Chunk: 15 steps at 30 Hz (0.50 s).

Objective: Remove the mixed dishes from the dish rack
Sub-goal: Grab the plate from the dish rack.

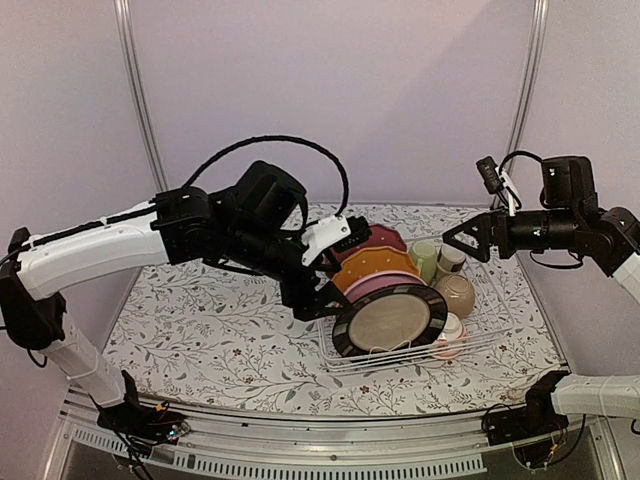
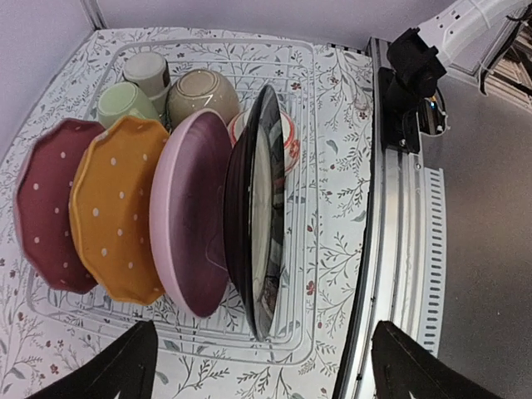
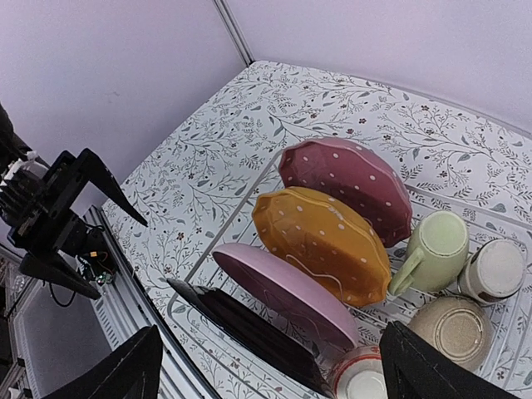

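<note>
The white wire dish rack sits right of centre. Standing in it on edge are a maroon dotted plate, an orange plate, a pink plate and a dark-rimmed beige plate. To the right of them are a pale green cup, a small grey-white cup, a tan bowl and a white-and-red bowl. My left gripper hovers open at the rack's left end, its jaws still short of the dark-rimmed plate's edge. My right gripper hangs open and empty above the cups.
A floral tablecloth covers the table. A metal rail runs along the near edge, and the right arm's base stands on it. Purple walls close in the back and sides. The left gripper shows at the left of the right wrist view.
</note>
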Available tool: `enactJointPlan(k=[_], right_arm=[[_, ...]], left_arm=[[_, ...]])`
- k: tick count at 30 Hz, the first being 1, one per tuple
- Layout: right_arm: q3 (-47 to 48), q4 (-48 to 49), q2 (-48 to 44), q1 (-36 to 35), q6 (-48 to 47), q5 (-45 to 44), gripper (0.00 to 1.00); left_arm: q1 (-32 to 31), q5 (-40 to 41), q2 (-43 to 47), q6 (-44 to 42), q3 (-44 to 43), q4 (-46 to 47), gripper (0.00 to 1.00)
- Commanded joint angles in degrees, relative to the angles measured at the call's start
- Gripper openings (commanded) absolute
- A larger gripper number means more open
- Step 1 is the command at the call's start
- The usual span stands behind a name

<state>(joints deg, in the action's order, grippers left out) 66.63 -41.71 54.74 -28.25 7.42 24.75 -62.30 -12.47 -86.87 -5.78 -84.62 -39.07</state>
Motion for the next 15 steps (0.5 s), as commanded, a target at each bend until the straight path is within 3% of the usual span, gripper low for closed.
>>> enactJointPlan(k=[1, 15], right_arm=[[-1.54, 1.64, -1.95, -0.4, 2.0, -2.26, 0.92], [-4.81, 1.25, -7.58, 0.47, 6.53, -16.27, 0.99]], left_arm=[[-3.17, 6.32, -6.48, -7.42, -5.0, -1.44, 0.85], [-6.23, 9.69, -16.08, -11.99, -11.37, 0.6, 0.48]])
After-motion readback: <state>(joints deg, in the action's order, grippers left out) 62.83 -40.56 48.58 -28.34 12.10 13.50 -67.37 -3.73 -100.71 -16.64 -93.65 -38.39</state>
